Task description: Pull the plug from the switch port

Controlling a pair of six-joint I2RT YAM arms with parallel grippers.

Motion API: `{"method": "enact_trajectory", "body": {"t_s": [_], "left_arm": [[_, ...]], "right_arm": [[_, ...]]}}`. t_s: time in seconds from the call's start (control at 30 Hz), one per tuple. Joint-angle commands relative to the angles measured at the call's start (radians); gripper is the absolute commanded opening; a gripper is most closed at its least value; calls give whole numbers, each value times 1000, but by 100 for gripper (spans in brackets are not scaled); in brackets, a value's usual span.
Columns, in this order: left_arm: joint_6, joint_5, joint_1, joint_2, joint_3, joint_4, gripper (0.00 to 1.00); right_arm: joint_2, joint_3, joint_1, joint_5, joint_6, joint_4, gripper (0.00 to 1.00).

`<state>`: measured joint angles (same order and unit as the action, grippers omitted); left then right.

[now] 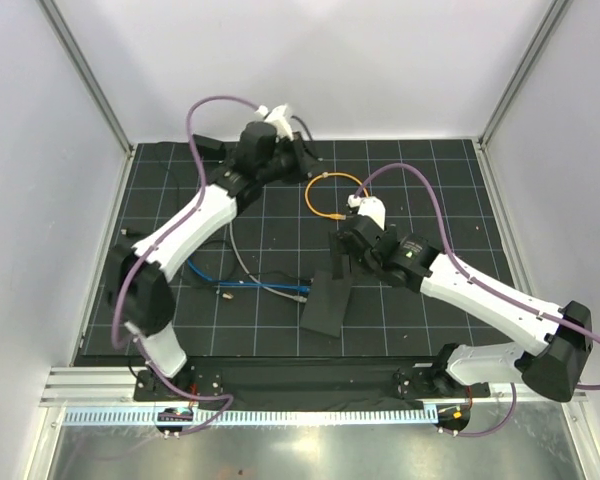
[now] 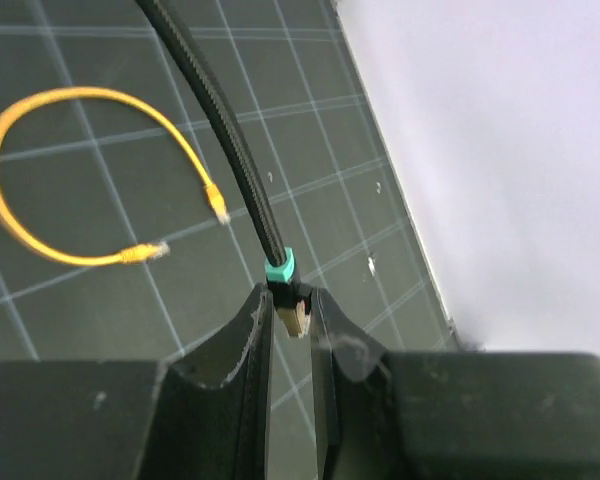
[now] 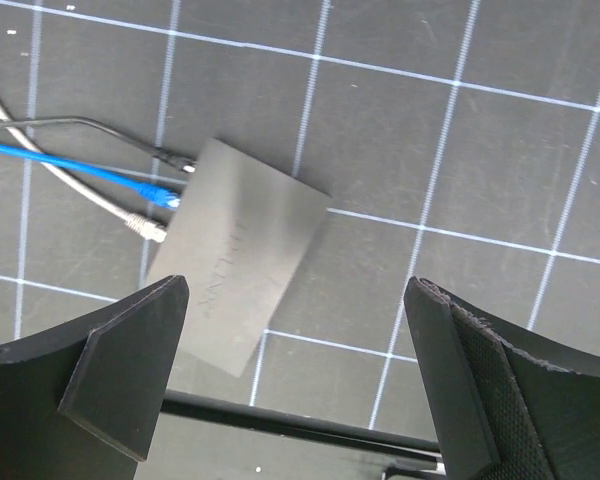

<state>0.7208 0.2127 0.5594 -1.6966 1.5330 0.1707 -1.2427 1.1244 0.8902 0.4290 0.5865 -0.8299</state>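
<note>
My left gripper (image 2: 290, 300) is shut on the plug (image 2: 294, 316), a clear-tipped connector with a teal collar (image 2: 280, 268) on a black braided cable (image 2: 220, 120). It holds the plug in the air at the back of the mat, left gripper (image 1: 308, 158) far from the switch (image 1: 327, 300). The switch is a flat black box (image 3: 245, 250). The edge of the switch that carries the switch port (image 3: 175, 205) faces left. My right gripper (image 3: 295, 300) hangs open above the box's far end, nothing between its fingers, right gripper (image 1: 342, 262) just behind the box.
A blue cable (image 3: 160, 193), a grey cable (image 3: 145, 227) and a thin black lead (image 3: 175, 158) meet the switch's left edge. A yellow cable loop (image 1: 330, 195) lies behind my right gripper, yellow loop (image 2: 40, 180). White walls enclose the mat; a rail (image 1: 310, 380) runs along the front.
</note>
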Motion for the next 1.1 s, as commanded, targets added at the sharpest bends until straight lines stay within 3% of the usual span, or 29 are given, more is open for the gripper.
{"method": "enact_trajectory", "body": {"t_s": [0.0, 0.33, 0.43, 0.47, 0.53, 0.57, 0.73, 0.77, 0.87, 1.0, 1.07], "left_arm": [[-135, 194, -7, -188, 247, 168, 0], [-179, 205, -15, -581, 519, 233, 0], [-175, 137, -16, -615, 524, 231, 11], [-176, 128, -16, -615, 518, 227, 20], [-173, 81, -21, -601, 504, 230, 28], [-163, 68, -30, -571, 478, 227, 35], [-142, 40, -61, -398, 317, 176, 46], [-138, 39, -65, -365, 281, 164, 60], [-107, 39, -96, -204, 150, 162, 58], [-2, 27, -111, 56, -138, 44, 54], [115, 40, -112, 205, -356, -66, 52]], "right_arm": [[17, -15, -7, 31, 12, -32, 99], [23, -86, -23, 8, 21, 0, 99], [14, -103, -28, -9, 24, 15, 99], [9, -106, -28, -9, 22, 18, 99], [-7, -113, -30, -10, 21, 21, 99], [-14, -118, -30, -18, 15, 26, 99], [-53, -132, -31, -48, 15, 51, 99], [-60, -133, -30, -55, 15, 63, 99], [-81, -135, -31, -67, 10, 81, 99], [-116, -124, -31, -90, 1, 110, 99], [-130, -118, -31, -102, 1, 127, 99]]}}
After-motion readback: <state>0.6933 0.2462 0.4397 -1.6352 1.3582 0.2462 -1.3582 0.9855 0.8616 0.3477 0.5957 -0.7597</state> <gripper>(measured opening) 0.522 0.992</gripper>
